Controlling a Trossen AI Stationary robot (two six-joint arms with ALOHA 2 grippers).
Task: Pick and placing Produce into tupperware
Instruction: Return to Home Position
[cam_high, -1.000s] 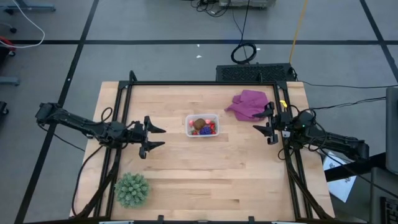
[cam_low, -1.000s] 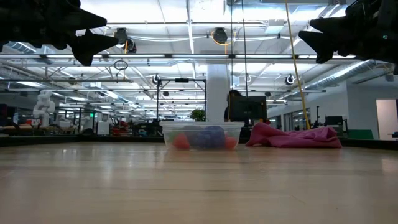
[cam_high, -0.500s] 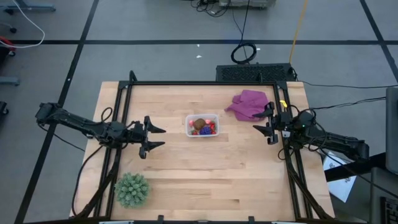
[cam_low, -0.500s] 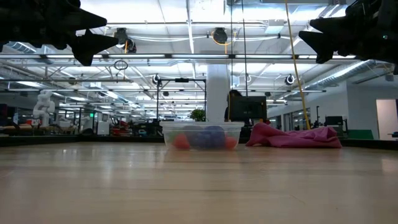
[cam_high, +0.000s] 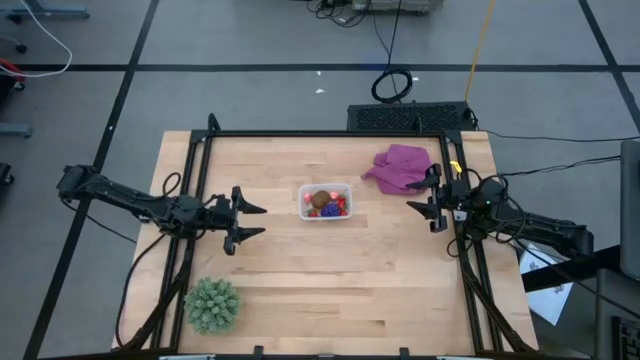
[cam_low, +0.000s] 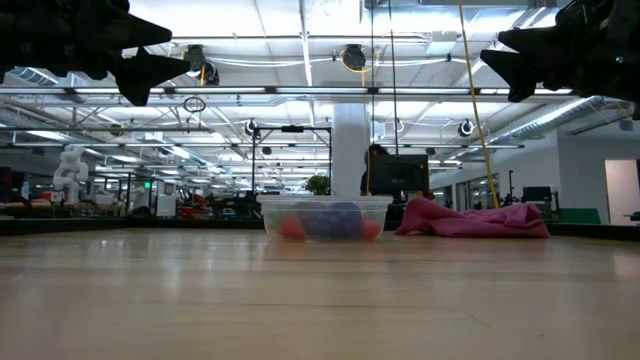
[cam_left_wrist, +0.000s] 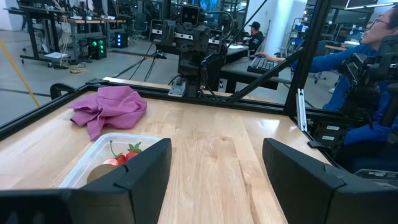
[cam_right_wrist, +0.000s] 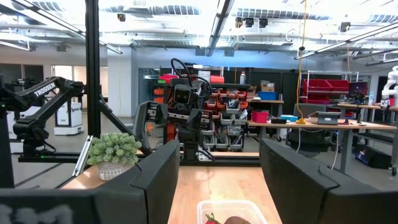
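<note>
Low view: bare boards of the table (cam_low: 320, 300) fill the foreground, and at frame centre the tupperware (cam_low: 325, 216) stands on them. Through its clear wall the produce (cam_low: 330, 222) reads only as red lumps at either end and a dark purple mass between; single pieces are hard to tell apart. Right of it, and farther back, lies the magenta cloth (cam_low: 470, 218). Both arms are cut off by the upper corners, the left gripper (cam_low: 178, 48) at upper left and the right gripper (cam_low: 492, 46) at upper right, hanging clear above the wood.

High view settles the contents: a brown round piece (cam_high: 319, 198), red strawberries (cam_high: 341, 206) and a purple grape cluster (cam_high: 328, 211) all lie inside the tupperware at centre frame. The left gripper waits at left centre, jaws spread wide and empty, pointing toward the tupperware but well apart from it. The right gripper sits at the table's right edge, also wide and empty, just below and right of the cloth. A spiky green ball (cam_high: 212, 304) stands at lower left.

Left wrist view: one dark finger (cam_left_wrist: 146, 171) hides part of the tupperware; one of the strawberries shows beside it. Beyond the table, a person (cam_left_wrist: 367, 68) in blue is cut off by the right edge. Right wrist view clips the tupperware at the bottom edge.
</note>
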